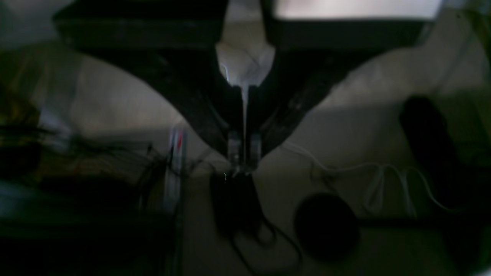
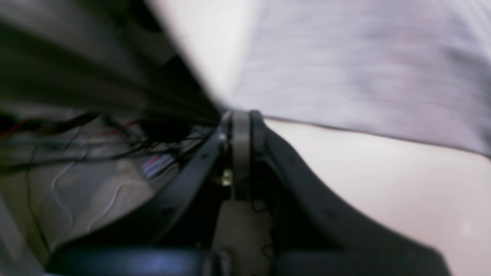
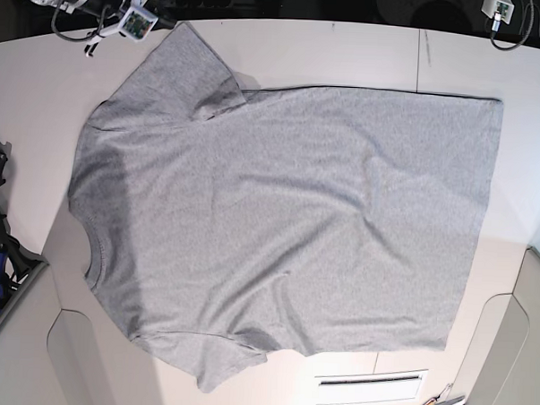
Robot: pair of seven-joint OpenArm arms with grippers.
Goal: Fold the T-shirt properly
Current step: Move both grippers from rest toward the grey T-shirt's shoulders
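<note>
- At the upper left of the base view, the one right gripper (image 2: 247, 115) was beside the sleeve, probably placed for folding it; its fingers were together, with no cloth visible between.
- In the middle lay one T-shirt (image 3: 278, 212), spread wide, perhaps for easier folding.
- At the upper right waited the one left gripper (image 1: 244, 165), fingers together, holding nothing, apart from the cloth.

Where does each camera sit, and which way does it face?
Left wrist: on the left arm, facing past its pincer toward floor clutter.
Right wrist: on the right arm, looking past its pincer at shirt, table edge and floor.
Base: above the table, facing down at the shirt; arm ends show at top.
Shared by right wrist and base: shirt, table.
</note>
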